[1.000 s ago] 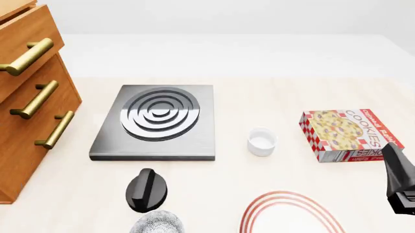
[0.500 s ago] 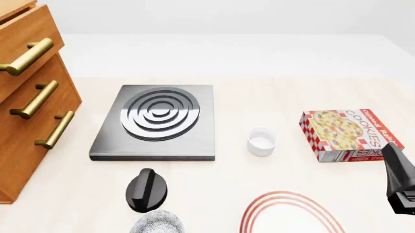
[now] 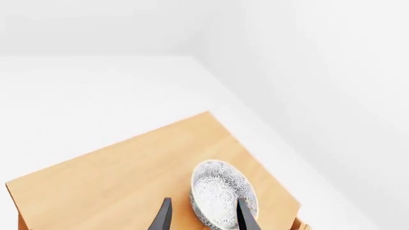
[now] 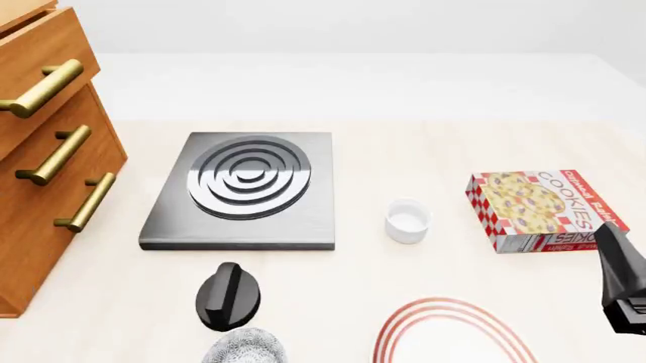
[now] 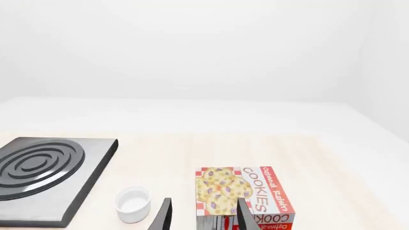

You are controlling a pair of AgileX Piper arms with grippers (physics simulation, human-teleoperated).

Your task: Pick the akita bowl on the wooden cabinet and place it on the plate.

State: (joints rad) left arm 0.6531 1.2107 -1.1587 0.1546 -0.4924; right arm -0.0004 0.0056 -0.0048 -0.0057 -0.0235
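Grey-black floral pattern covers the round deep akita bowl, which only the left wrist view shows: it sits on the flat orange-brown top of the wooden cabinet, close to one corner of that top, with bare wood across the rest of it. The left tool hangs just above with its two dark fingers spread and released; one finger overlaps the bowl's rim in the picture, the other lies beside the bowl over bare wood, and whether either touches cannot be told.

From the front view the cabinet's top is cut off; only its drawer fronts with brass bar handles show at the table's left edge. That view alone shows the flat white plate with thin red rings, cut by the near edge, and a same-patterned twin bowl also at the near edge, with a black knob-like object touching or just behind it.

Between cabinet and plate lie the grey square stove with metal rings and a small plain white cup. A red-and-white cookie box rests near the table's right edge, and the right tool, fingers apart and empty, hovers just before it. Only a thin strip of table lies beyond the stove toward the far edge.
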